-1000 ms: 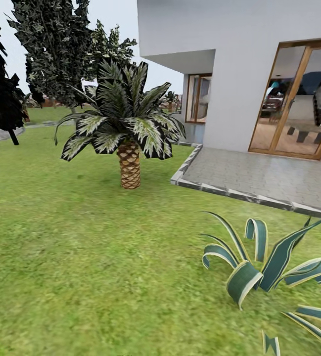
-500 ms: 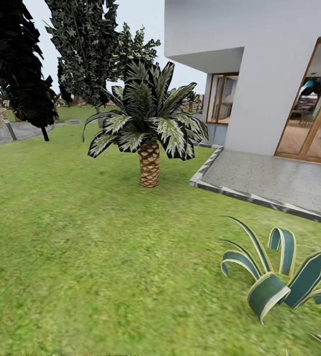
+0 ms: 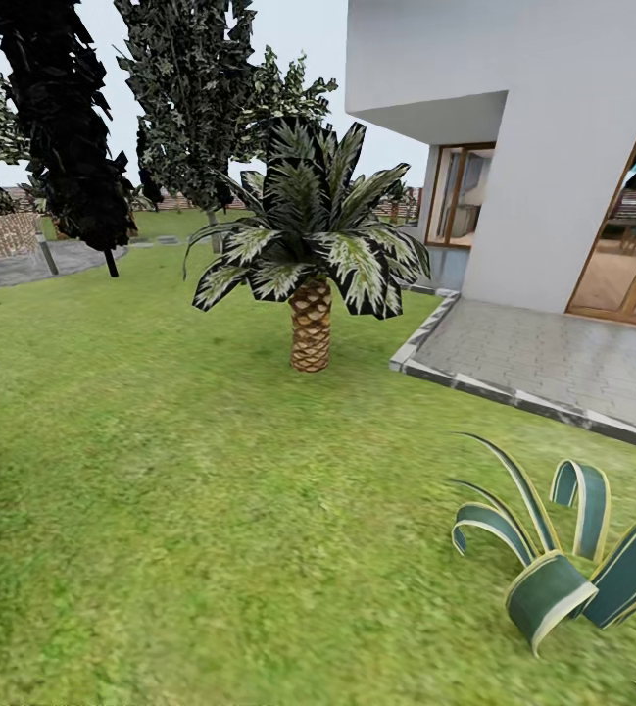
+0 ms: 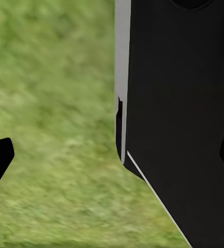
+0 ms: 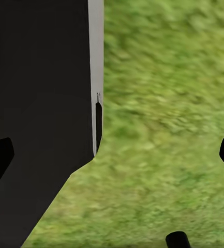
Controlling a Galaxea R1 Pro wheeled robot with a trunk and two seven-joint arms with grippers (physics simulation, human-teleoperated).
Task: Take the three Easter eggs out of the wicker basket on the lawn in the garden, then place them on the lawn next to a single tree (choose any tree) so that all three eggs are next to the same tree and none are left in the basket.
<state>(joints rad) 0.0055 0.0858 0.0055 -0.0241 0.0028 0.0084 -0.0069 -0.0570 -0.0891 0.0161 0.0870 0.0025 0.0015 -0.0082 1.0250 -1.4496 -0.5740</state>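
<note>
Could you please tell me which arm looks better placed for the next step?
Neither yet, probably: left gripper and right gripper both hang open and empty above the lawn, mirror alike, while the head camera faces a palm and patio.

No readable text, labels or signs anywhere.

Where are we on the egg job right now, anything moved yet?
Nothing looks done: the head view shows lawn, a short palm, a striped agave, the paved patio and the house, with no eggs by any trunk. In hand: nothing, since both wrist views show the left tool and right tool open over bare grass. Left: find the basket, then move all three eggs.
</note>
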